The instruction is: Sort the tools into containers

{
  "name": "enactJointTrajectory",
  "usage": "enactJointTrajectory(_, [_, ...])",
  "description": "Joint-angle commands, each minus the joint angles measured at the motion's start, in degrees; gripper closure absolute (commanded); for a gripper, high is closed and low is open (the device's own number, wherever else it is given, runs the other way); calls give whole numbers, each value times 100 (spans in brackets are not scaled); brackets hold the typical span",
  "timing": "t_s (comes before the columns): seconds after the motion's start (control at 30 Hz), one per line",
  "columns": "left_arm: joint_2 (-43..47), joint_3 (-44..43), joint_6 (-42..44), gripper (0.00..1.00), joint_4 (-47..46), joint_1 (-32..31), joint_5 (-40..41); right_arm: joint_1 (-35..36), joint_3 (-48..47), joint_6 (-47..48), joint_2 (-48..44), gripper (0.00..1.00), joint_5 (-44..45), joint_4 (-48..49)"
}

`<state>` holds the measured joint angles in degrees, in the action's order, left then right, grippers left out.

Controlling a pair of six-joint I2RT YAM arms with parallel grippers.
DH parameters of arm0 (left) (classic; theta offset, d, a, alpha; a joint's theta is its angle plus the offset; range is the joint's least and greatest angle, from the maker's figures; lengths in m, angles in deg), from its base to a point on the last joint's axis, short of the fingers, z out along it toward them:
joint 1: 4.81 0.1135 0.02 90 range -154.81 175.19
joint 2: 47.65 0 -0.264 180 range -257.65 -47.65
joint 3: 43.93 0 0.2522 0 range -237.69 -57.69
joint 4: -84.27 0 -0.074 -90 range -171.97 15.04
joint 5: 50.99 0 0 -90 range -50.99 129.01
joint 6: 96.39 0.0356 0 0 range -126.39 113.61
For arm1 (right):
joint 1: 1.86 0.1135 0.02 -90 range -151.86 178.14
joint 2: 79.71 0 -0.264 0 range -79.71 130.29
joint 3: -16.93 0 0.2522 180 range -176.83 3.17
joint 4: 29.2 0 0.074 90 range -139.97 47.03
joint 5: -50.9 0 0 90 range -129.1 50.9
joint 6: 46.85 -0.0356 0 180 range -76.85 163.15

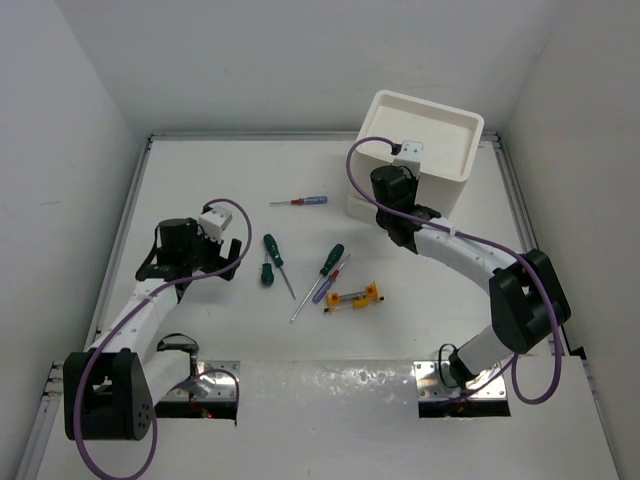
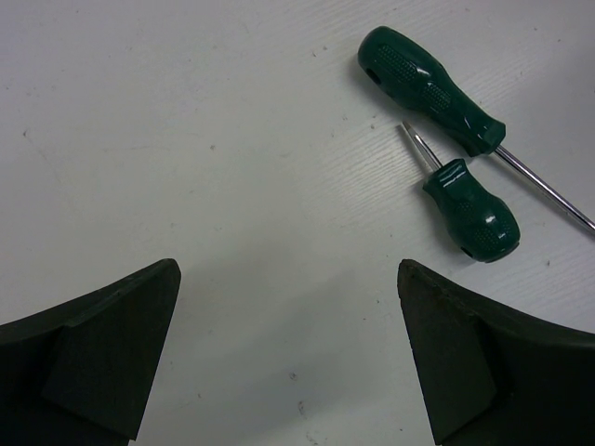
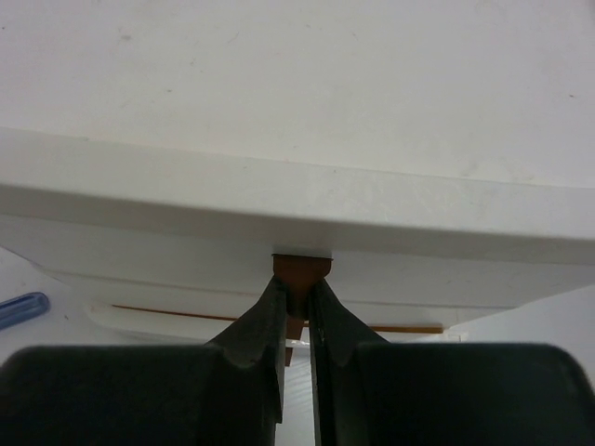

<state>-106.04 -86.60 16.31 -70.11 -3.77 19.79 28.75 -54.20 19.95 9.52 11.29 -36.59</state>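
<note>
The white drawer stack (image 1: 452,176) stands at the back right, its rimmed top empty. My right gripper (image 1: 388,186) is at its front, shut on an upper drawer's brown tab handle (image 3: 301,268); a second brown tab shows below it. The tools lie mid-table: a long green screwdriver (image 1: 271,250), a stubby green one (image 1: 267,273), another long green one (image 1: 331,259), a blue-and-red one (image 1: 300,201), a second thin one (image 1: 325,290) and the yellow-orange tool (image 1: 355,297). My left gripper (image 2: 288,353) is open and empty over bare table, left of the stubby (image 2: 469,209) and long (image 2: 428,88) screwdrivers.
White walls enclose the table on three sides. A blue handle tip (image 3: 20,308) shows at the left of the right wrist view. Purple cables loop along both arms. The right arm stretches from the near right edge to the drawer stack.
</note>
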Motion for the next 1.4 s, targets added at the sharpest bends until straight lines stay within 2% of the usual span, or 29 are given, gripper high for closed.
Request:
enactJointTrajectory(0.0, [-14,-115,86,0,-131,-25,-126,-82,-170,114,-11,100,216,365])
enactJointTrajectory(0.33, [-41,-115,94,0,-131,-25,-134,-29,278,413,-274,100,-222,909])
enactJointTrajectory(0.9, [-58,-133,94,0,-131,-25,-126,208,893,395,-670,100,-170,1156])
enactJointTrajectory(1.37, [-129,-142,103,0,-131,-16,-161,1034,1605,456,-1364,100,418,1349])
